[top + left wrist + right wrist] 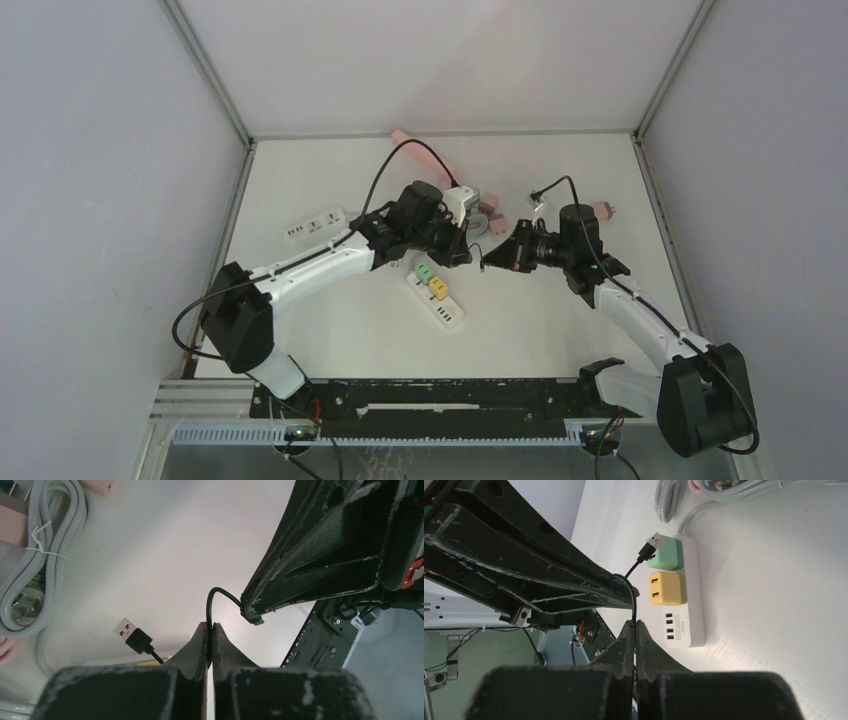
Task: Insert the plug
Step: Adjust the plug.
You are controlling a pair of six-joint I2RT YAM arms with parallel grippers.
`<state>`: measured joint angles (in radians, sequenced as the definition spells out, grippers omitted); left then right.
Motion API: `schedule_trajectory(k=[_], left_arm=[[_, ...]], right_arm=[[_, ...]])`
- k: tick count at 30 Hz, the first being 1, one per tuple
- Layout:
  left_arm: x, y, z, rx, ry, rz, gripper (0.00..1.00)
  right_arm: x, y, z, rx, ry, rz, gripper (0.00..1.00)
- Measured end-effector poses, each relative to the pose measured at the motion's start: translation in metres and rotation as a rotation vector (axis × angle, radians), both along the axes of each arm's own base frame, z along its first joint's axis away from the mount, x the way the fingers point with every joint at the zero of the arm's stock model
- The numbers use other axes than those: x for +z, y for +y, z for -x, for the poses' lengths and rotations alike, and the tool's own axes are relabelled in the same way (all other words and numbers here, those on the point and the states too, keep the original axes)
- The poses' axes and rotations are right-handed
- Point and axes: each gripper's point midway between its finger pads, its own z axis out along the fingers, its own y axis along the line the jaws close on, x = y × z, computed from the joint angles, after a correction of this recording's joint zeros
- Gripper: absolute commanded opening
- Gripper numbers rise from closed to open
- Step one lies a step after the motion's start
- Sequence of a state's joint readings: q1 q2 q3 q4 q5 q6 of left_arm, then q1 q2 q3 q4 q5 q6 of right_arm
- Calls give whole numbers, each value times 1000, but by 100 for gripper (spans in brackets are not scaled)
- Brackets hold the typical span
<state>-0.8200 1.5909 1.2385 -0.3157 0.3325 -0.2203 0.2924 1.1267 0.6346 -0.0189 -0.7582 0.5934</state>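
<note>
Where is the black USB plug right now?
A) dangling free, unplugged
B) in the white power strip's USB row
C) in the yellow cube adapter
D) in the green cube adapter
A: the black USB plug dangles on its thin black cable, metal tip bare, clear of every port.

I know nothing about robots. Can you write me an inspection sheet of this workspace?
Surface: white table.
Job's things: USB plug not inserted, near the green adapter; the power strip also carries a yellow adapter.
Clutter: second power strip, pink objects.
Grippers: left gripper and right gripper both shut on the black cable.
Cables: grey cord coiled and tied.
Surroundings: plain white walls.
</note>
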Motion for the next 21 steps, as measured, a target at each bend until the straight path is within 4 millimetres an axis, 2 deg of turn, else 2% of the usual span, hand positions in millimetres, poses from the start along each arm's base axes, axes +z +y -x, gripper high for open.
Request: schedule_trajectory(k=[5, 9, 14, 17, 21], left_arm=[[3, -1, 3, -8, 10, 14, 0], [21, -3, 7, -2, 9, 65, 0], [61, 2, 11, 25, -8, 193, 0], [83, 12, 9, 80, 10, 266, 0], [101, 30, 3, 174, 53, 337, 0]], right_arm=[[8, 1, 3, 10, -40, -4, 25], [21, 2, 9, 30, -105, -8, 47], [39, 4, 21, 60, -223, -1, 51], [47, 7, 30, 91, -290, 21, 53], [59, 10, 40, 123, -398, 42, 54]])
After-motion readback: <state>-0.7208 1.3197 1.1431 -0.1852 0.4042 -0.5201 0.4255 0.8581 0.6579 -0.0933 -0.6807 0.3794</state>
